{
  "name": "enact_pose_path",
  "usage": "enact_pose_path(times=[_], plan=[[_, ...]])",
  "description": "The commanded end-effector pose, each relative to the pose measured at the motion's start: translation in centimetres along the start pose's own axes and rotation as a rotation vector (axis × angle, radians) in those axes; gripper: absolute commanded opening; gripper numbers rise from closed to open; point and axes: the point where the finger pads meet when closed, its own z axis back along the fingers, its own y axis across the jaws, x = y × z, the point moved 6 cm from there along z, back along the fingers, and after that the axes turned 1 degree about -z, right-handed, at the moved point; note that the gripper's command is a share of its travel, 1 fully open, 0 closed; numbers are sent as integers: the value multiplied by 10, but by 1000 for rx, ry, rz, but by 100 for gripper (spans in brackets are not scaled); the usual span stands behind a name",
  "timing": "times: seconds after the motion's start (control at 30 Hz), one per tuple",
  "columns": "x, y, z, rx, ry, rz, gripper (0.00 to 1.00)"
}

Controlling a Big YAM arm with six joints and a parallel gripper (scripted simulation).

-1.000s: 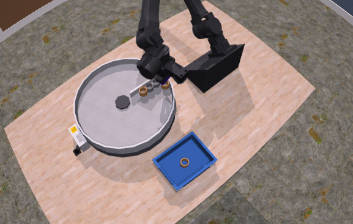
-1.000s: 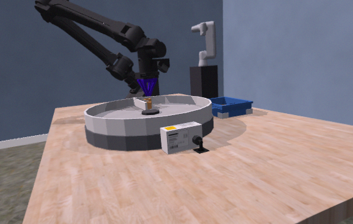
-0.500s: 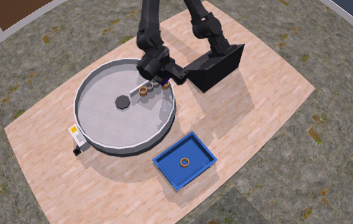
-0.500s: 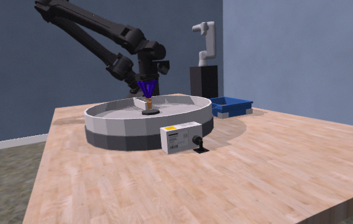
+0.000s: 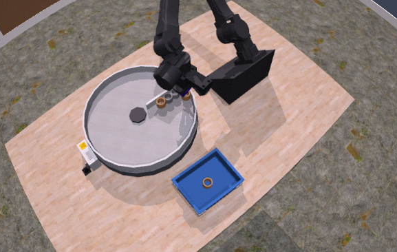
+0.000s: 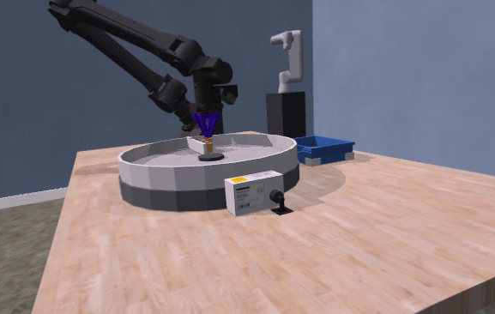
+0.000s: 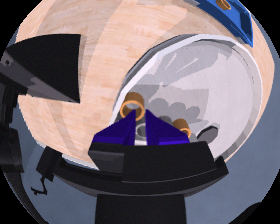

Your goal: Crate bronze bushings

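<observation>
A bronze bushing stands on the turning table towards its hub. A second bronze bushing stands near the rim. Grey steel bushings lie between them along the white divider, partly hidden by the gripper. My gripper is nearly closed and empty, with a narrow gap between its purple fingers, just above the row. Another bronze bushing lies in the blue crate.
The turning table has a raised rim wall and a dark hub. A white box stands against its outside. A black angular block stands beside the arm. The crate stands apart from the turning table.
</observation>
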Motion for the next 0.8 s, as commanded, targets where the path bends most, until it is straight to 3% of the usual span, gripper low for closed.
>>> enact_pose_path(times=[0.0,0.77], plan=[[-5,-13,6,-31,-6,-18,13],[-5,-19,9,-42,-7,-20,13]])
